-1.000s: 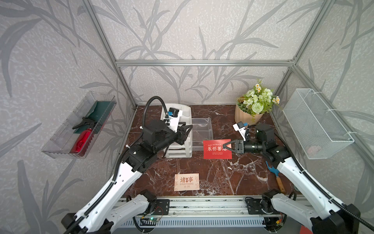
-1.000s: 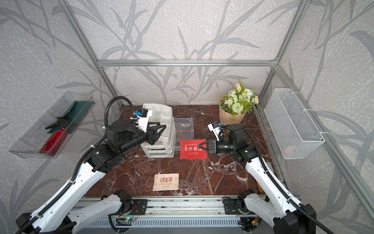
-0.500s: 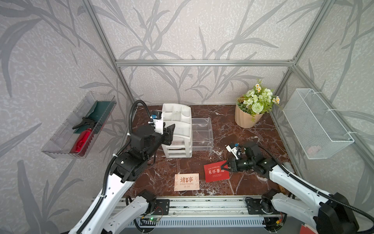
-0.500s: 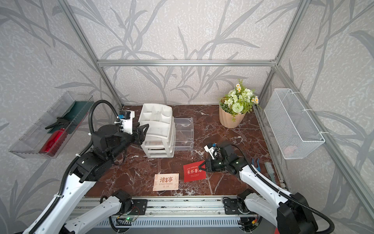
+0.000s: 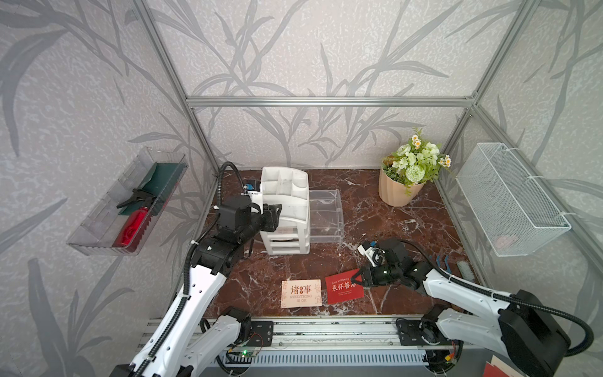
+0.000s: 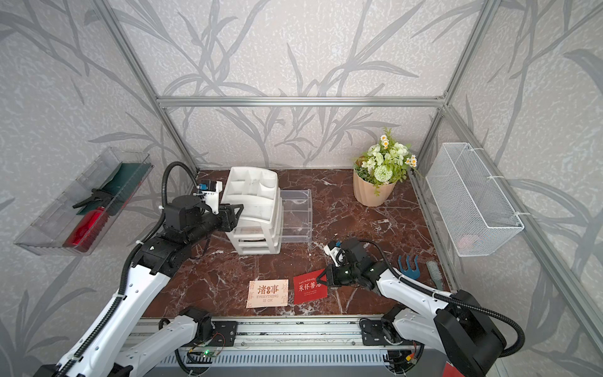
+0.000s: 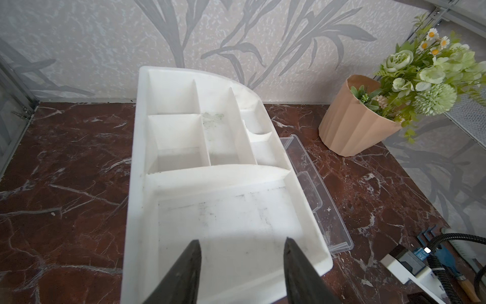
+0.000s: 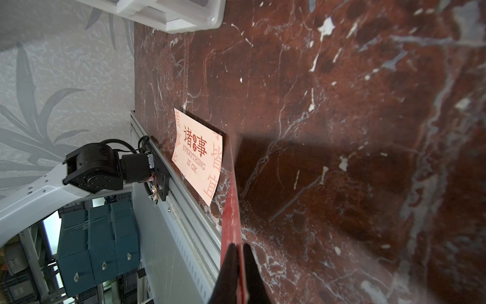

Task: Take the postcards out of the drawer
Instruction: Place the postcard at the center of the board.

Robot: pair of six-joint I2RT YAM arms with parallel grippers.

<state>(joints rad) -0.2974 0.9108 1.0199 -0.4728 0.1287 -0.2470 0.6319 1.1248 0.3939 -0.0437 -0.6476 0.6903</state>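
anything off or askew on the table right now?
Red card sits rotated against the squared-up peach card beside it. One edge is pinched in the right gripper and apparently raised off the table. Clear drawer stands pulled out and looks empty. Nothing spilled or damaged.

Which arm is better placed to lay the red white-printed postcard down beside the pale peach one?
Right. The right gripper is shut on the red postcard, next to the pale peach postcard; the left gripper is open over the white plastic organizer.
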